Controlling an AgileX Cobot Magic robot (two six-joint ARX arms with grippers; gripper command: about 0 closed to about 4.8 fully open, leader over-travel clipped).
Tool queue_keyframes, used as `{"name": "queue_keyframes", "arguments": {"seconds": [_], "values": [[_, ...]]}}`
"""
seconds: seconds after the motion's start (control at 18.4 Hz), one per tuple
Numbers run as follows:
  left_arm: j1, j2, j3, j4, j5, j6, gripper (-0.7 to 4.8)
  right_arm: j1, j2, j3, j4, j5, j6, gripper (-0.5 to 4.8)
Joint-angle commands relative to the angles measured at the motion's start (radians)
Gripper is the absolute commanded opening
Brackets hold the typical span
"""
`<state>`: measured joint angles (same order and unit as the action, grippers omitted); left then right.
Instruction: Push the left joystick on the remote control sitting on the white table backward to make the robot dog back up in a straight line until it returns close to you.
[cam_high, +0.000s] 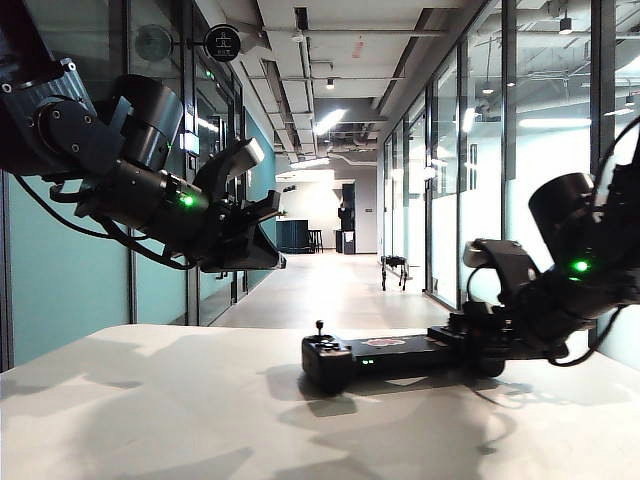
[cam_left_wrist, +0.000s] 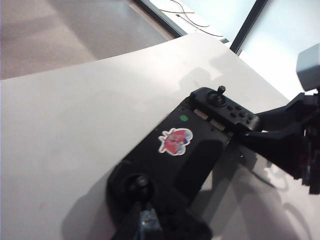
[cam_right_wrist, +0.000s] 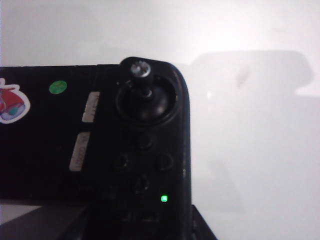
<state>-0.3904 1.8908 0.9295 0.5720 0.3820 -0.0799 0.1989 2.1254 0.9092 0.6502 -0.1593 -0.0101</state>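
Remote control on the white desk, robot dog far down the hall

The white desk (cam_high: 150, 400) carries the remote control (cam_high: 385, 355) at 3 o'clock; right end effector (cam_high: 470, 345) at its end, left end effector (cam_high: 262, 235) raised at 10 o'clock, grip states unclear; robot dog (cam_high: 394, 268) around 12; left joystick (cam_high: 320, 328) upright.

White table (cam_high: 150, 400); black remote control (cam_high: 385, 355) flat upon it
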Motion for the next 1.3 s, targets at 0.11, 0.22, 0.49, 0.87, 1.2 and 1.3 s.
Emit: {"name": "queue_keyframes", "arguments": {"seconds": [0.11,0.22,0.49,0.87,1.2,1.3], "values": [[-0.001,-0.002,0.004,0.007,0.008,0.001,-0.05,0.039,-0.004,0.003,0.042,0.061,0.044,1.65],[-0.001,-0.002,0.004,0.002,0.008,0.001,-0.05,0.050,-0.005,0.003,0.050,0.094,0.069,1.66],[0.000,0.006,0.005,0.009,-0.003,0.028,-0.05,0.051,-0.005,0.003,0.051,0.170,0.120,1.66],[0.006,0.177,0.206,-0.063,0.045,0.086,-0.05,0.052,-0.005,0.003,0.059,0.253,0.147,1.66],[0.060,0.328,0.433,-0.195,0.153,0.133,-0.05,0.058,-0.004,0.003,0.059,0.294,0.168,1.66],[0.067,0.362,0.483,-0.213,0.184,0.134,-0.06,0.065,-0.004,0.003,0.062,0.297,0.168,1.66]]}}
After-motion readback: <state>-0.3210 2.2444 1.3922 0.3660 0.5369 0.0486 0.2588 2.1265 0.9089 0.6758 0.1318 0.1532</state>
